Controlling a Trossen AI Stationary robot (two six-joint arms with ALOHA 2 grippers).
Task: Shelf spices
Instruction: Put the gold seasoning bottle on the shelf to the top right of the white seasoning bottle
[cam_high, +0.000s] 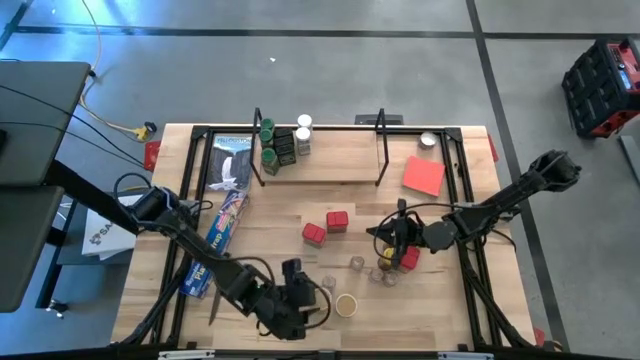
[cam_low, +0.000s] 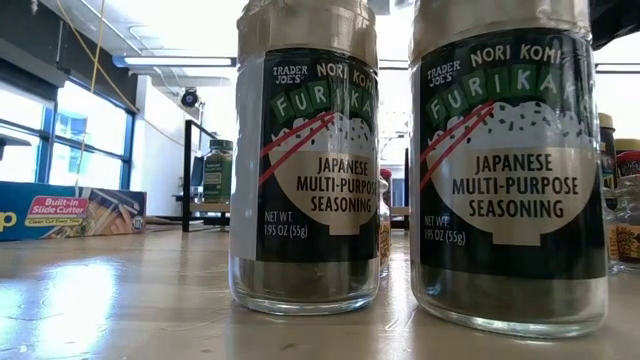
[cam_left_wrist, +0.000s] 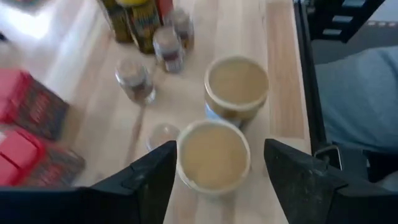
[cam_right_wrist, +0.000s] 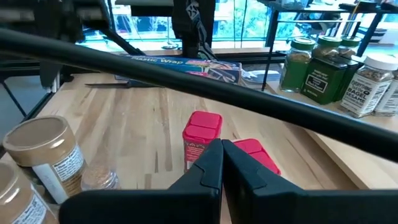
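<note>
Two tan-lidded jars: stand close together at the bench's near edge; in the left wrist view the nearer jar (cam_left_wrist: 213, 154) appears between the left hand's fingers, the farther jar (cam_left_wrist: 236, 86) just beyond it.
Material: glass body by the look of the low view, with a seasoning label; judged stiff, smooth, fragile if dropped, light enough for one hand.
Hold point: the round side just under the lid; the lid top is too wide and flat to pinch.
Left hand (cam_left_wrist: 214, 177): jaws part open, above the nearer jar, no contact visible.
Right hand (cam_right_wrist: 222, 163): jaws together, holding nothing, well above the table, beside the red tins (cam_right_wrist: 200, 138) at mid-bench.
Shelf (cam_high: 320, 165): at the bench's far edge; a few green-lidded jars (cam_high: 268, 130) and white-lidded jars (cam_high: 303, 124) already stand on its left part.
Loose stock: red tins (cam_high: 326, 227), tiny clear jars (cam_high: 357, 264) and yellow-lidded jars near the right hand.
High view only: the whole layout, shelf to jars well apart, blue box (cam_high: 222, 232) off to the left.
Low view only: jar labels and dark contents; one jar (cam_low: 305, 160) and its twin (cam_low: 510, 165) fill the frame.
Left wrist view only: the jar's line-up with the fingers.
Right wrist view only: shelved jars side-on.
</note>
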